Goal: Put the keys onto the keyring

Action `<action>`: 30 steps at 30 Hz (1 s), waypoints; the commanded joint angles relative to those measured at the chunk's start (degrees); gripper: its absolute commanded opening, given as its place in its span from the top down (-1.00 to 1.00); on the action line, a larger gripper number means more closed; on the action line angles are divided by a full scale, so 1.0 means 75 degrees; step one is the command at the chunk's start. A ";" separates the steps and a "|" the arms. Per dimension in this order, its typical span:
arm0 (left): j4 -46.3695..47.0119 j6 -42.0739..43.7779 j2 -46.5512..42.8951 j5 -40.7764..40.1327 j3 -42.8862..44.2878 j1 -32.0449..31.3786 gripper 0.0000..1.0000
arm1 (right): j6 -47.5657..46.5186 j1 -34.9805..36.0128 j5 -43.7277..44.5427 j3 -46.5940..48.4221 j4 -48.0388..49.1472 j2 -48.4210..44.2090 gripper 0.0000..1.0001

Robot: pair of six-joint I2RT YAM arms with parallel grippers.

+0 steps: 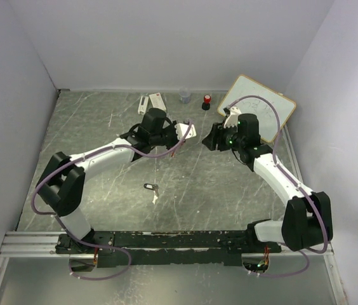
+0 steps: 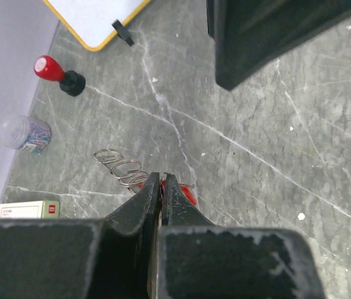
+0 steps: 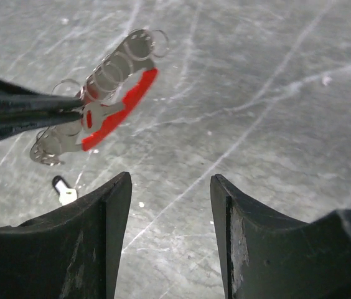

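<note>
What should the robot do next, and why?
Probably lower the right gripper to the key lying on the table. That gripper is open and empty, while the left gripper is shut on the keyring.

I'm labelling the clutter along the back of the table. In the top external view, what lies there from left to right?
Along the back: small white boxes → clear cup → red-topped black stamp → framed whiteboard.
</note>
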 commanded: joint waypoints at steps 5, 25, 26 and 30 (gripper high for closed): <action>0.0001 -0.0918 -0.1012 0.0444 0.0242 0.0213 0.87 | -0.0630 -0.0017 -0.1997 -0.0664 0.2038 -0.0941 -0.06; -0.0520 -0.2999 -0.1061 0.0038 0.1224 0.0150 0.87 | -0.2244 0.1733 0.0414 0.0078 0.2006 -0.0830 0.08; -0.0523 -0.3002 -0.1063 0.0036 0.1207 0.0145 0.87 | -0.2244 0.1737 0.0483 0.0084 0.2057 -0.0822 0.10; -0.0483 -0.3035 -0.1077 0.0059 0.1154 0.0108 0.87 | -0.2231 0.1752 0.0696 0.0209 0.2048 -0.0676 0.18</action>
